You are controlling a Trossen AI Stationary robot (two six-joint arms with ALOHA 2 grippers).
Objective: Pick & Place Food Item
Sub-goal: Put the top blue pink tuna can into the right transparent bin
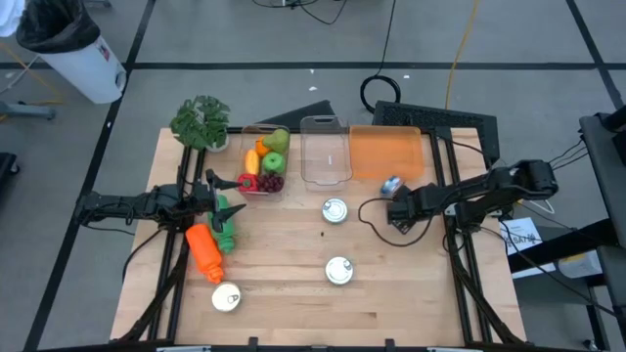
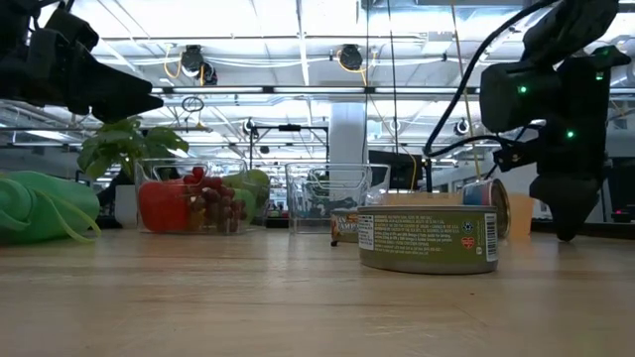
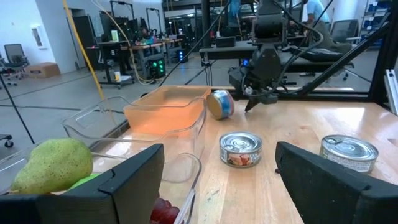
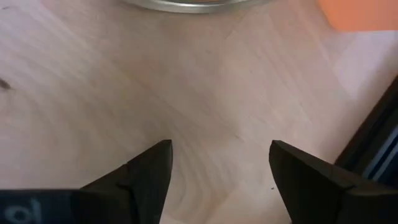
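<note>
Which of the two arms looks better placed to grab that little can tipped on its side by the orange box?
Probably the right. Its right gripper hangs open over bare wood just beside the tipped can at the orange container. The left gripper, also open, sits across the table by the fruit box.

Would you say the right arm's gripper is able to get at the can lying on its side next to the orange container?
Probably yes. The right gripper hangs open just beside the tipped can, which lies on bare table by the orange container; nothing sits between them, though the container wall crowds one side.
</note>
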